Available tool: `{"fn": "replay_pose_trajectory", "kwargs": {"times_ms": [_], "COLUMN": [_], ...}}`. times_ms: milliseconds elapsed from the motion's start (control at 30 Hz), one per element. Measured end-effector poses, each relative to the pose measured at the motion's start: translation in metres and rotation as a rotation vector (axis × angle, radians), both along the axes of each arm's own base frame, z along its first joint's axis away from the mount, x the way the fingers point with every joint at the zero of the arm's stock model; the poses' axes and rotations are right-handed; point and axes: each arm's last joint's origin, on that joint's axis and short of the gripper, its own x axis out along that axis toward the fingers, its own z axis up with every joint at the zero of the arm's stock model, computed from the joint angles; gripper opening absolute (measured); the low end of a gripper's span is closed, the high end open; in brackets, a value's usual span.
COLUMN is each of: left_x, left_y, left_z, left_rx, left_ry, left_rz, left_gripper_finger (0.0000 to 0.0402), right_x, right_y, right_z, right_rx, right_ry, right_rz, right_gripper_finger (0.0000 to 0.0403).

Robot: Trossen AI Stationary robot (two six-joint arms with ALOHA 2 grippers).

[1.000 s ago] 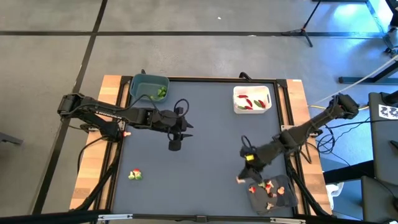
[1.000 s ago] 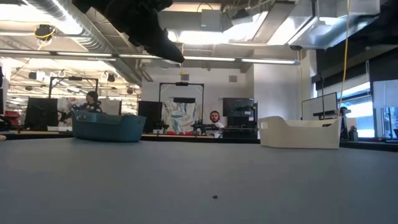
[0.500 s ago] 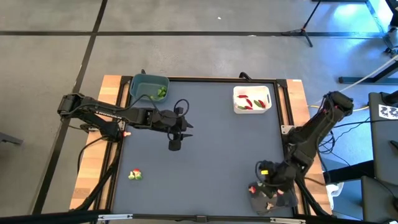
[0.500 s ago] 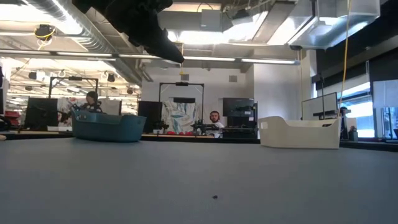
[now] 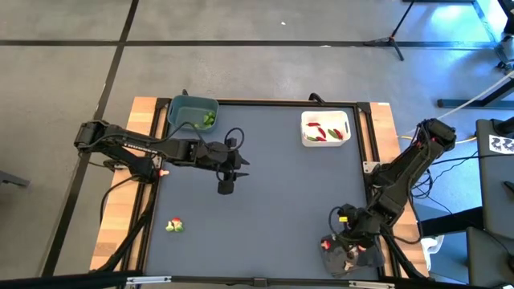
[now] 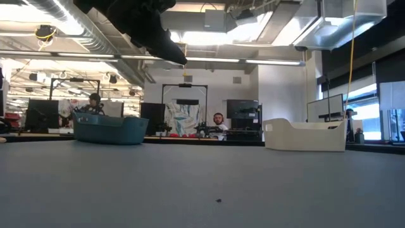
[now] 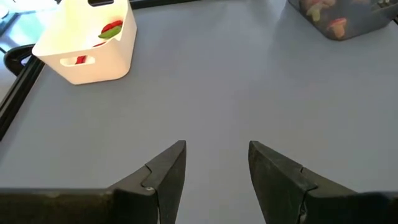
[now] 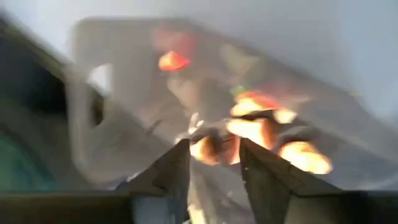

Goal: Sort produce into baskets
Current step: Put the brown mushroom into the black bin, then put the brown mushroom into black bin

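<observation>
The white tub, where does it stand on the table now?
In the high view the white tub stands at the table's far right corner, opposite the blue-grey tub at the far left corner; red and green produce lies inside it.

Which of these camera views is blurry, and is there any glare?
The right wrist view is smeared by motion blur; the dark grey tray and its produce streak. The left wrist view is sharp on the white tub. The low view shows bright ceiling-light glare.

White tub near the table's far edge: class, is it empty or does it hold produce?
It holds produce. The white tub shows red and green pieces inside in the high view; the left wrist view shows them too.
</observation>
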Motion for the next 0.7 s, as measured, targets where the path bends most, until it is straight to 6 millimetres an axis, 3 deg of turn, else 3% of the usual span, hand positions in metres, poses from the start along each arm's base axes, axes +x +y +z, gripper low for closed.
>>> {"fn": "replay_pose_trajectory", "kwargs": {"times_ms": [133, 300, 433, 700], "left_x": [-0.001, -0.006, -0.019, -0.057], "left_y": [0.003, 0.003, 0.003, 0.004], "left_z": [0.0, 0.0, -0.005, -0.023], "left_rx": [-0.021, -0.067, -0.15, -0.252], "left_ry": [0.0, 0.089, 0.227, 0.619], "left_rz": [0.025, 0.065, 0.155, 0.404], "left_gripper_finger": [0.017, 0.017, 0.017, 0.017], "right_x": [0.012, 0.034, 0.051, 0.076], "right_y": [-0.004, -0.017, -0.034, -0.076], "right_z": [0.014, 0.034, 0.039, 0.04], "right_rx": [0.087, 0.035, -0.131, -0.582], "right_ry": [-0.144, -0.502, -0.677, -0.81], "right_rz": [0.028, -0.004, 0.045, 0.114], "right_gripper_finger": [0.0168, 0.0177, 0.0177, 0.0177]}}
